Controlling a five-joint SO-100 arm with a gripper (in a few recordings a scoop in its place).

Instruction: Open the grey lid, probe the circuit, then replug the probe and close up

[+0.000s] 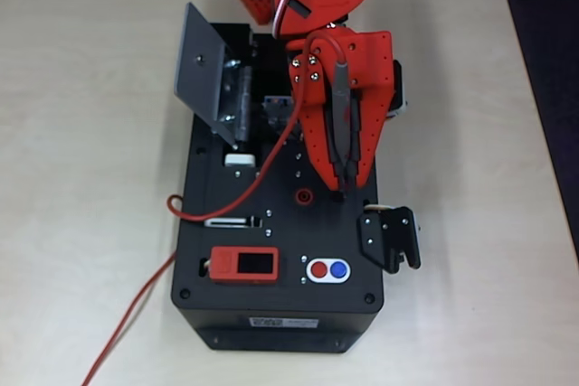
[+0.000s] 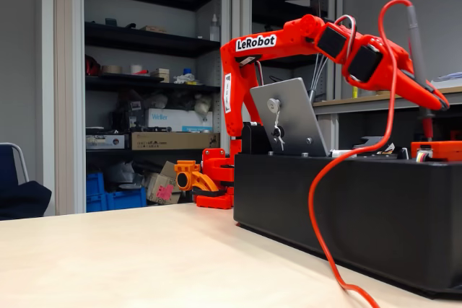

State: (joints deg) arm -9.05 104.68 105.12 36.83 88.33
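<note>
The grey lid stands open, tilted up at the back left of the black box; in the fixed view the lid leans by the arm's base. Under it a part of the circuit shows in its recess, the rest hidden by the arm. My gripper is shut on the probe, which is held upright with its tip down just above the box top, right of the red socket. In the fixed view the probe sticks up above the gripper. Its red cable loops left off the box.
An orange display module and a red and a blue button sit near the box's front. A black bracket hangs off the right side. The cable trails across the wooden table to the front left.
</note>
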